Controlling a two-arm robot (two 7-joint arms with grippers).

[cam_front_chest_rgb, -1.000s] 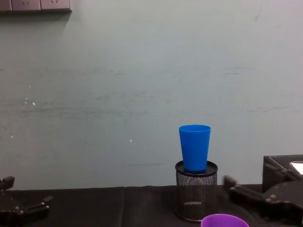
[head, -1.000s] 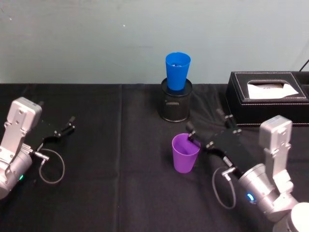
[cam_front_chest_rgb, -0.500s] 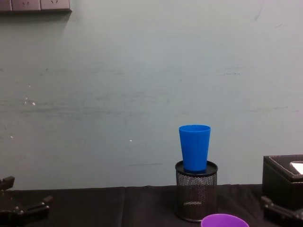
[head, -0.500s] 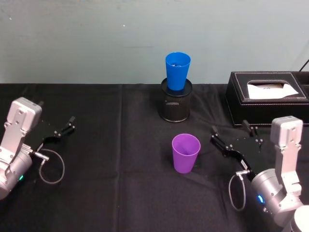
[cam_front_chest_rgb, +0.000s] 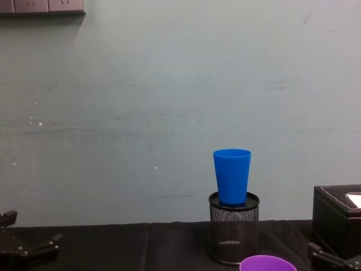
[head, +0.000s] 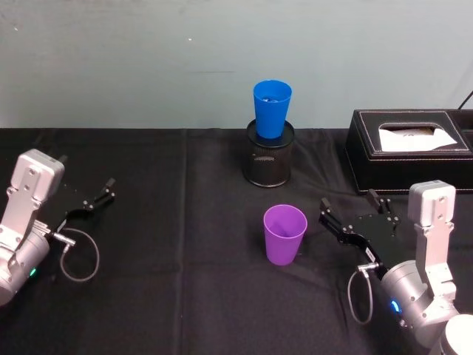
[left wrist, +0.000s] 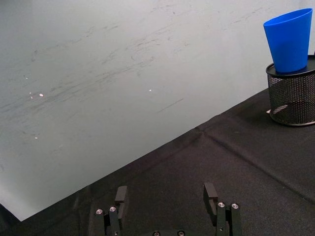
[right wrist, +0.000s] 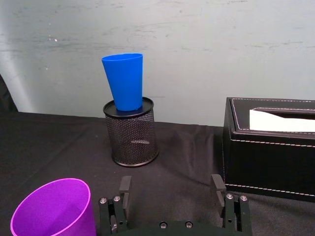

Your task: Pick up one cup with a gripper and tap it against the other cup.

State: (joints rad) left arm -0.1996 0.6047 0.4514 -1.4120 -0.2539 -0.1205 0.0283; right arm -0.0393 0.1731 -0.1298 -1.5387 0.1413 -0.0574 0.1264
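The right gripper point(head: 349, 209), jaws apart and empty, sits just right of the purple cup point(head: 284, 234), which stands upright on the tabletop point(head: 185, 296). Behind, the blue cup point(head: 271, 108) stands on an upturned mesh holder point(head: 270, 159). The left gripper point(head: 103, 194), also spread, rests far left.

no readable text, labels, brands or numbers in any view; purple cup point(head: 284, 234) plain; blue cup point(head: 271, 108) plain; mesh pen holder point(head: 270, 159) unmarked; black tissue box point(head: 408, 150) at the bench's right edge shows stitching only, no print; both grippers carry nothing legible
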